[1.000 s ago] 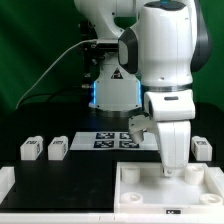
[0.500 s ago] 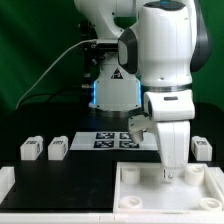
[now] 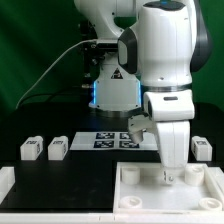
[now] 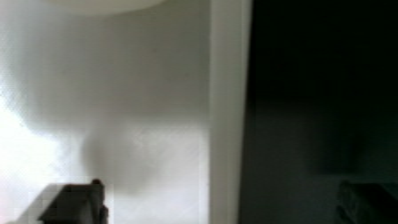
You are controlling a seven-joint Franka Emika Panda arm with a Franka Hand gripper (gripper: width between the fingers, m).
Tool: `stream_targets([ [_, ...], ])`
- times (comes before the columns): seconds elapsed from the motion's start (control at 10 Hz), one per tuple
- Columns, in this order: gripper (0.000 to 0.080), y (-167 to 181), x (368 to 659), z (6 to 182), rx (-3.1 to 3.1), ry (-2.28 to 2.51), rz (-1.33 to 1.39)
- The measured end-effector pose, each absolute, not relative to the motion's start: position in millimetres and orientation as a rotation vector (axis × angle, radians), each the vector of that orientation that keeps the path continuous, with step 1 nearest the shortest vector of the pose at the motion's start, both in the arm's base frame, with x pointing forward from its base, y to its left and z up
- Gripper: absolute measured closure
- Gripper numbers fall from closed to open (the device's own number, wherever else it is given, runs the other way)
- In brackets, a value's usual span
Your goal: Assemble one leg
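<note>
Over tray rim [image 4: 228,100]: jaws wide apart, rim between them.

Table [image 3: 85,172]: 3 legs [image 3: 58,148], tray [image 3: 130,187], marker board [image 3: 117,139]

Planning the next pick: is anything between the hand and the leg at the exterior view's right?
No loose part lies between them. The hand is low at the rim of the tray part, and the leg sits just beyond that rim; only the rim and the tray's back-right corner post are near the path.
</note>
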State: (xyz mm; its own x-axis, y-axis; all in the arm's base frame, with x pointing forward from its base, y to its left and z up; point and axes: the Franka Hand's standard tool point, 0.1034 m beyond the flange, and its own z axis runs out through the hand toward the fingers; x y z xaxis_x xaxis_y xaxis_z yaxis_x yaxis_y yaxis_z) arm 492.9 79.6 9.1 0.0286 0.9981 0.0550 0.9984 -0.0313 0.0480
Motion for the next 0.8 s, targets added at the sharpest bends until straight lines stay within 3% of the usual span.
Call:
stream_targets([
  [0.3,0.015,79.2,493.1,9.5,-2.252,-2.183,-0.115],
  [0.5,0.015,77.0,495.8,33.4,-2.38,-2.067,-0.128],
  [0.8,0.015,104.0,477.2,52.3,-2.685,-1.632,-0.203],
])
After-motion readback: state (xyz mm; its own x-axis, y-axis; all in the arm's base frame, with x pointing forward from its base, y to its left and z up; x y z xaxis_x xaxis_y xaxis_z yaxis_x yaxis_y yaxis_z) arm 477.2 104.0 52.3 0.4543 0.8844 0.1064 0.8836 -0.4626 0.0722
